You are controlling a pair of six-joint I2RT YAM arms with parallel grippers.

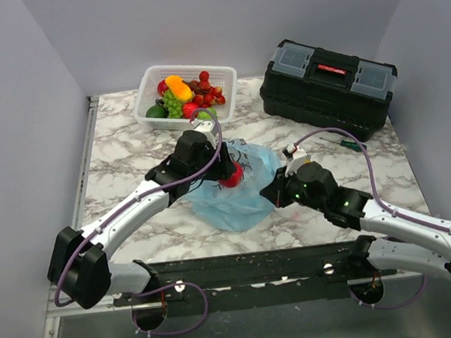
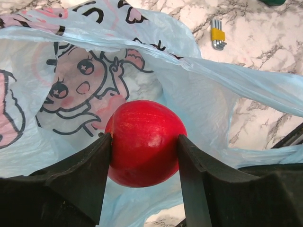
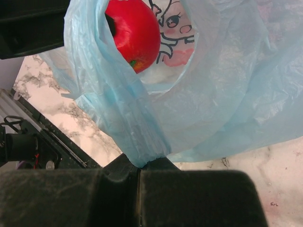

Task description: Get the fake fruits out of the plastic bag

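— Red apple (image 2: 144, 142) first: where is it?
— Between the fingers of the left claw (image 1: 229, 175), pinched on both sides, with a black finger (image 2: 94, 175) pressed to each flank. It hangs near the middle of the bag (image 1: 233, 202), in the open mouth. From the left wrist, the pink-and-white cartoon face shows on the film right behind it.
— Is it clear of the bag?
— No. From the right wrist the light-blue film curls round its near side, and the rest of it shows through the opening.
— And the right claw (image 3: 139, 166)?
— Shut tight on a gathered fold of the bag, at the bag's 3 o'clock side, with no gap between the jaws. The film fans out from that pinch.
— Where does the bag lie?
— In the middle of the marble table (image 1: 120, 160), between the two arms.
— The other fruits?
— In the white basket (image 1: 224, 74) at 11 o'clock on the table, well apart from the bag: a yellow-orange piece (image 1: 176, 86), green grapes (image 1: 173, 103) and red berries (image 1: 209, 90).
— Anything else?
— A black toolbox (image 1: 328, 85) at 1 o'clock, and a set of hex keys (image 2: 217, 38) on the marble just beyond the bag.
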